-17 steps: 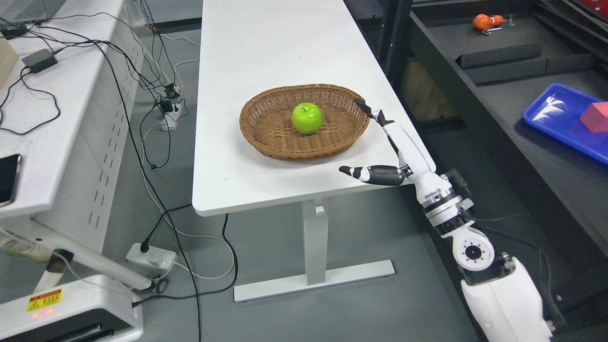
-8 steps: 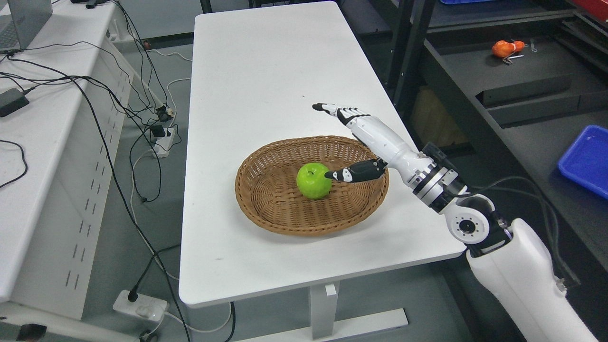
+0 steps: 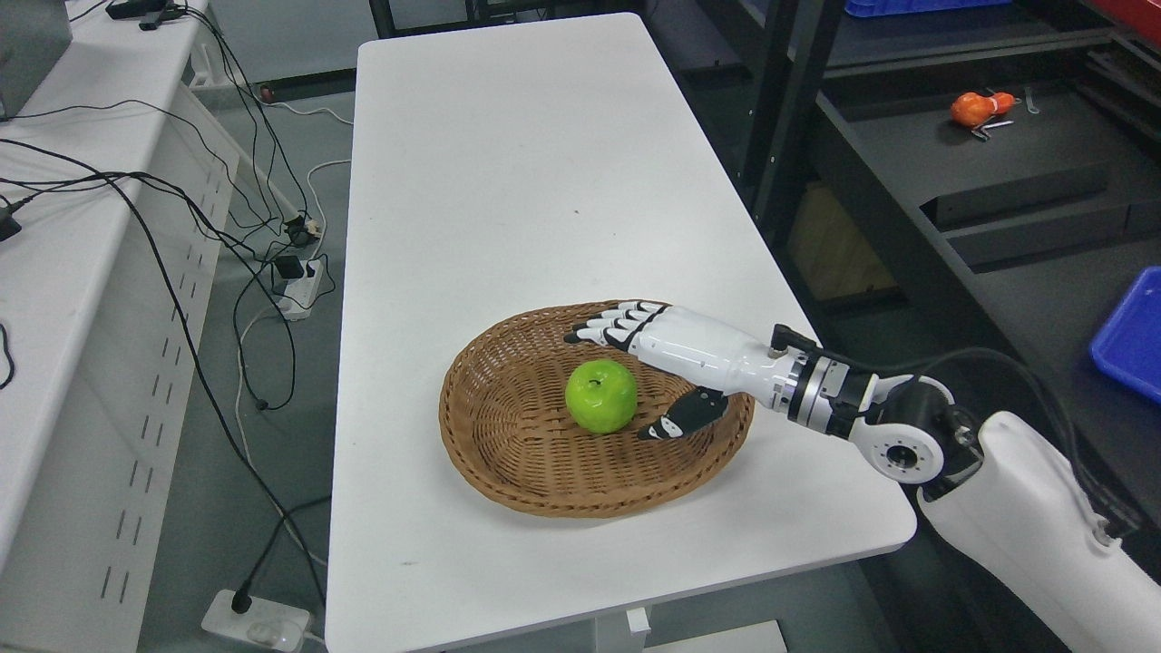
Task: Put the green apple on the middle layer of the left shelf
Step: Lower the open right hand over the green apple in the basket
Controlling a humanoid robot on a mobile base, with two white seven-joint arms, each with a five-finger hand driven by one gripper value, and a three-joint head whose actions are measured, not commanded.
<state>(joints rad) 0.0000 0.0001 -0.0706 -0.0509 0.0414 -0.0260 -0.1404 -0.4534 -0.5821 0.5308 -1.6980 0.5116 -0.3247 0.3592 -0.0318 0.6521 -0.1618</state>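
A green apple (image 3: 600, 395) lies in the middle of a brown wicker basket (image 3: 508, 453) on the white table (image 3: 508, 181). My right hand (image 3: 626, 381) reaches into the basket from the right, just beside the apple. Its fingers (image 3: 609, 325) are spread above and behind the apple and its thumb (image 3: 676, 422) sits low at the apple's right. The hand is open and holds nothing. The left arm is out of view.
A dark shelf unit (image 3: 907, 209) stands to the right of the table, with an orange object (image 3: 978, 107) on one layer and a blue tray (image 3: 1134, 336) at the right edge. A white desk with many cables (image 3: 181, 209) stands at the left.
The camera has shifted, so the basket sits lower in the picture. My right hand has come down and rolled around the apple, fingers now behind it and thumb in front.
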